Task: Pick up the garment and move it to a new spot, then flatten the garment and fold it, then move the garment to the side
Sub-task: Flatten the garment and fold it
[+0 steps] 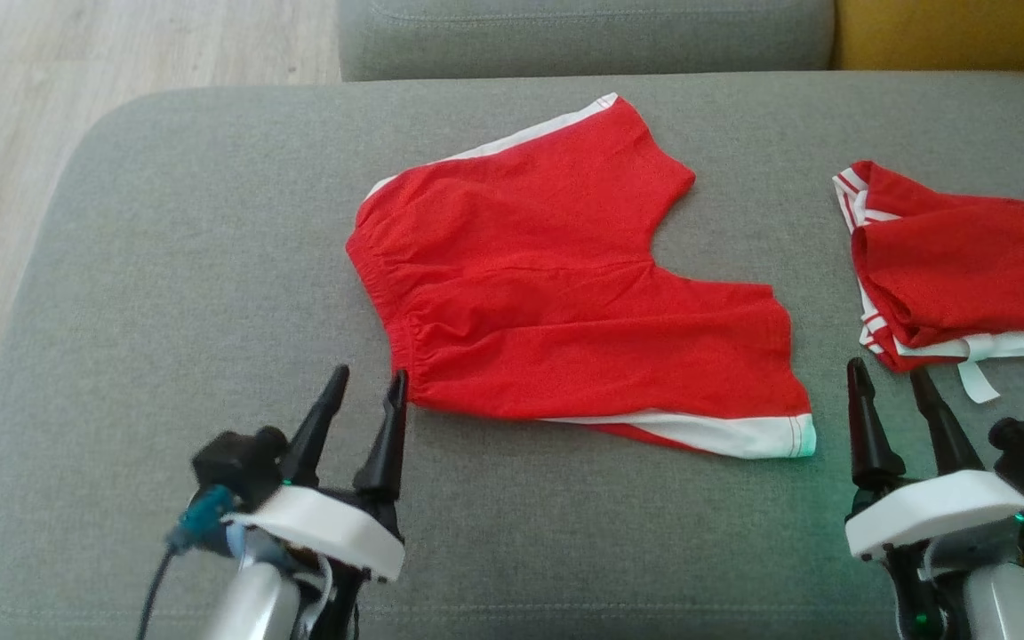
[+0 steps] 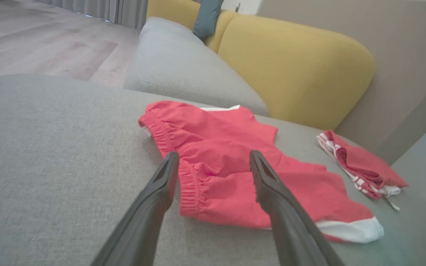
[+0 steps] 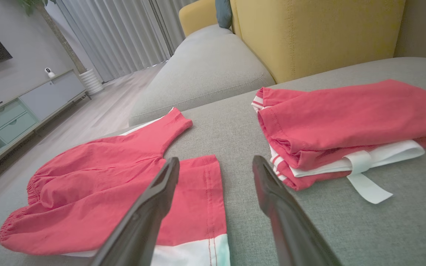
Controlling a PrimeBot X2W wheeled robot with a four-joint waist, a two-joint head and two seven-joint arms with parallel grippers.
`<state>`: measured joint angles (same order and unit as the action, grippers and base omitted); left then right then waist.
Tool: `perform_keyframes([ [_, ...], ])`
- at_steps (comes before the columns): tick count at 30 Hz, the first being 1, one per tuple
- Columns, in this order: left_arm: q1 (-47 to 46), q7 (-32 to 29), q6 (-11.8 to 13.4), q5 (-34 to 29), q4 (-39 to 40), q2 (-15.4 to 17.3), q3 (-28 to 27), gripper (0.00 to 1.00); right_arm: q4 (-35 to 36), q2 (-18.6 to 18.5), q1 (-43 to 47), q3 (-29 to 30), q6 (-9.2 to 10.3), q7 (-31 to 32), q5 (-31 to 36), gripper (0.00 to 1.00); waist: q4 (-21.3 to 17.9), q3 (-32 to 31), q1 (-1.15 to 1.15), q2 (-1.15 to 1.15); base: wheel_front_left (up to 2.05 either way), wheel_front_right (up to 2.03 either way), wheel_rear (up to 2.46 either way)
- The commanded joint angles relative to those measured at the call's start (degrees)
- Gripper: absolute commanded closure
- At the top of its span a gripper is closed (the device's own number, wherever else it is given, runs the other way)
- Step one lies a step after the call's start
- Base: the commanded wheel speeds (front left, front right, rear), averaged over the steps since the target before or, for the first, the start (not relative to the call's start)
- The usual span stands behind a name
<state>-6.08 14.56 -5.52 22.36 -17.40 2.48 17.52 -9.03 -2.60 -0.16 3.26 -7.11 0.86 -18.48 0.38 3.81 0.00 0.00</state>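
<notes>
there, shorts (image 1: 565,293) well off cushion edge (image 1: 63,231)

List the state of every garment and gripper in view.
red shorts: unfolded, spread flat on the grey cushion, legs apart, not held.
folded red garment: folded, lying to the robot's right, white strap sticking out.
left gripper: open, empty, beside the shorts' waistband.
right gripper: open, empty, between the two garments.

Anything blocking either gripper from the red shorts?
Nothing visible. The left gripper is open right at the waistband of the shorts; the right gripper is open near the white hem, bare cushion between. The folded clothes lie off to the right, apart.
</notes>
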Motion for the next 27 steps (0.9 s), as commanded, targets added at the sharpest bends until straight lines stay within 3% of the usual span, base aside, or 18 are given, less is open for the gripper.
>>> perform_keyframes([
  [1,-1.5,0.4,-0.4,-2.3,0.0,1.4,-1.1,0.0,2.2,-0.3,-1.1,-1.1,-0.37,-1.2,-0.6,0.0,-0.2,0.4,0.0,0.0,0.0,0.0,0.0],
  [16,-9.7,-0.1,-1.4,-7.6,-15.0,4.9,5.2,0.0,1.6,-0.3,-3.8,-1.2,-0.37,-2.7,-0.8,0.0,-2.2,4.0,0.0,0.0,0.0,0.0,0.0],
  [27,-15.4,0.4,-1.7,-8.4,-18.4,4.9,5.9,0.0,1.6,-0.3,-5.0,-1.0,-0.37,-3.2,-0.9,0.0,-3.1,6.4,0.0,0.0,0.0,0.0,0.0],
])
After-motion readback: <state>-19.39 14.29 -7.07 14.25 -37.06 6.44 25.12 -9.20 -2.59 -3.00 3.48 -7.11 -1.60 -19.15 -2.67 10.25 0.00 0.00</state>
